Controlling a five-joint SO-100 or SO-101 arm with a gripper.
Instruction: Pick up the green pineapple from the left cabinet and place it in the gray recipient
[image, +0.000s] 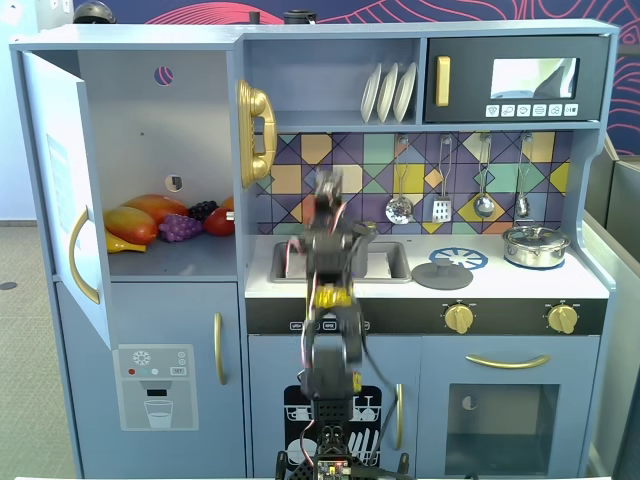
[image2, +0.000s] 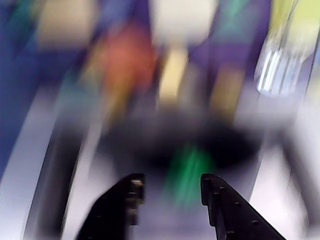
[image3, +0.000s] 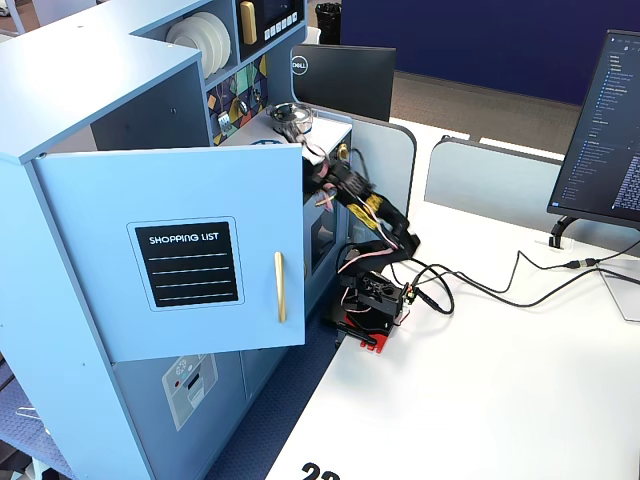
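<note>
Evidently blurred wrist view: gripper (image2: 169, 192) fingers parted, gripping nothing, above apparent green pineapple (image2: 187, 172) inside dark gray recipient (image2: 150, 142), toward counter's rear edge.

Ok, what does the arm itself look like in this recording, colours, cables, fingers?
The arm is black, with yellow bands at a joint showing in both fixed views. Thin red and white cables loop along its links, and its base sits on red parts, with black cables trailing across the desk. In the wrist view the gripper has two black fingers; the right one carries small screw holes.
</note>
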